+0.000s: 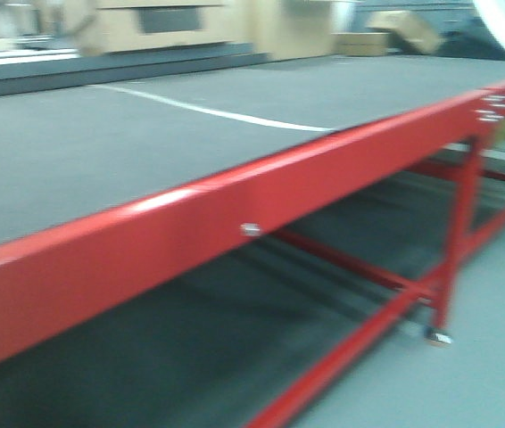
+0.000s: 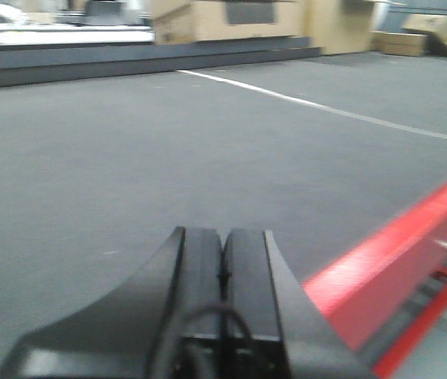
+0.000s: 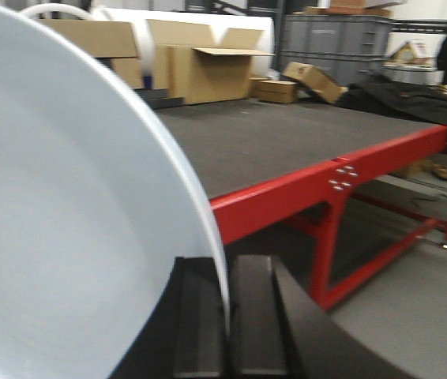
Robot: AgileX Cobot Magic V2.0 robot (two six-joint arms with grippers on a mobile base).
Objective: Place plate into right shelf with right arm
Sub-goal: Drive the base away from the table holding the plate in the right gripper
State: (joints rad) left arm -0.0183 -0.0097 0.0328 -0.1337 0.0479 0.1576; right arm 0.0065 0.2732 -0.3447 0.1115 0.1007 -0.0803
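Ahead from 9 to 3 o'clock, only the red-framed table [image 1: 190, 209], boxes [image 3: 204, 71] beyond at 12; no sight of the shelf, so probably a turn first. Plate [image 3: 65, 221] on edge, rising toward 10 o'clock from the right claw [image 3: 227, 284], clamped on its rim; left claw [image 2: 223, 249] pressed together, empty.

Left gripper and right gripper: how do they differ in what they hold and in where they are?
The left gripper has its fingers together with nothing between them; the right gripper clamps the rim of the plate. The left gripper is above the grey tabletop; the right gripper seems to be off it, in front of the red frame. Both have black fingers.
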